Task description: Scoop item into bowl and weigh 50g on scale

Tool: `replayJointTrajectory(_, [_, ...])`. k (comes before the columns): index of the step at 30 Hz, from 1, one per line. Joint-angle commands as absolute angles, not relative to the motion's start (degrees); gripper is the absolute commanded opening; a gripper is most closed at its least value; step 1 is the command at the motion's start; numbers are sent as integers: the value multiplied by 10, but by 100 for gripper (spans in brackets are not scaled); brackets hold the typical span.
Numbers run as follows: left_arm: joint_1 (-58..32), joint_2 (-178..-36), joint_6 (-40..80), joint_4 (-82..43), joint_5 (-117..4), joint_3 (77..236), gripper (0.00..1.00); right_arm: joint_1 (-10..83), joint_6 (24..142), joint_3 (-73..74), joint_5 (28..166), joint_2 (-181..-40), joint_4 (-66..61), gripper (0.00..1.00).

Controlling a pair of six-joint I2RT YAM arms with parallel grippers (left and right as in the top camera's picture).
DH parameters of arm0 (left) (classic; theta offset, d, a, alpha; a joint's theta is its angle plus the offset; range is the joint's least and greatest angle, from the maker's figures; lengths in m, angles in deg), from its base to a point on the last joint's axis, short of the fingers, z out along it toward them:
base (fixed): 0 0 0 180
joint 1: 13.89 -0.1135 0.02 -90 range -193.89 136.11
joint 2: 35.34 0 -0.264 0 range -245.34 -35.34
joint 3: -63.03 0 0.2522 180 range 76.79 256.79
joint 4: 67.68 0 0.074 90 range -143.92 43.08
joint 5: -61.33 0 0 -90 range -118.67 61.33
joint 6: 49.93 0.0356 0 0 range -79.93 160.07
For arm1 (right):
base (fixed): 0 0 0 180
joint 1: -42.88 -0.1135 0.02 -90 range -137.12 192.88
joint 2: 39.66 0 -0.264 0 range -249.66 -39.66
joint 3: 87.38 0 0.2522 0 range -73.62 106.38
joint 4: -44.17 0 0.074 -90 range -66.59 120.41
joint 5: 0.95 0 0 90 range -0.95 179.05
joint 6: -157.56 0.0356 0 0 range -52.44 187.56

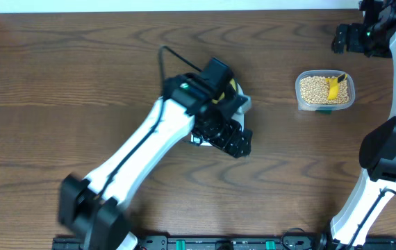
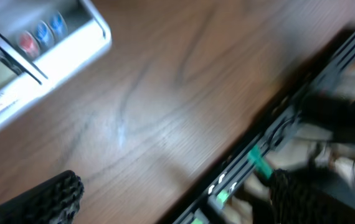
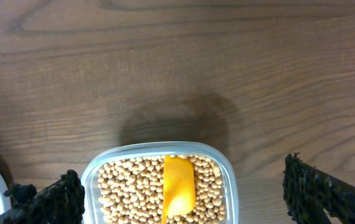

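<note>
At table ctr, we saw the left arm [image 1: 149,139] lying over the scale [image 1: 245,105], w/ only a pale sliver of the bowl [image 1: 235,87] showing at its 1 o'clock edge. Its left gripper [image 2: 174,202] hung released, nothing btw the fingers, bare wood beneath, the front rail [image 2: 277,130] close by. At 3 o'clock, well apart, sat the clear container [image 1: 302,98] of beans [image 1: 314,88] w/ the yellow scoop [image 1: 335,87] inside. Near its 1 o'clock the right gripper [image 3: 184,199] was spread wide, empty. Open table [image 1: 59,69] lay toward 9 o'clock.
</note>
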State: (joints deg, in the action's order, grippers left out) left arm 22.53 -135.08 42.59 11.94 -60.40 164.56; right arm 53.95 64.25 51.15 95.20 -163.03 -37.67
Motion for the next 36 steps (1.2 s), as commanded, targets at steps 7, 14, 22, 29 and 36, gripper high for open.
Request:
replayJointTrajectory(7, [264, -1483, 585, 201, -534, 1703, 98, 542, 649, 518, 950, -1635, -377, 99])
replayJointTrajectory(14, [299, -1483, 688, 134, -451, 1704, 98, 542, 649, 518, 950, -1635, -377, 99])
replayJointTrajectory(22, [303, -1494, 710, 88, -433, 1704, 97, 542, 649, 518, 950, -1635, -377, 99])
replayJointTrajectory(29, [306, -1531, 716, 96, -381, 1704, 97, 542, 649, 518, 950, -1635, -377, 99])
replayJointTrajectory(36, [305, -1533, 729, 103, -369, 1705, 98, 542, 649, 518, 950, -1635, -377, 99])
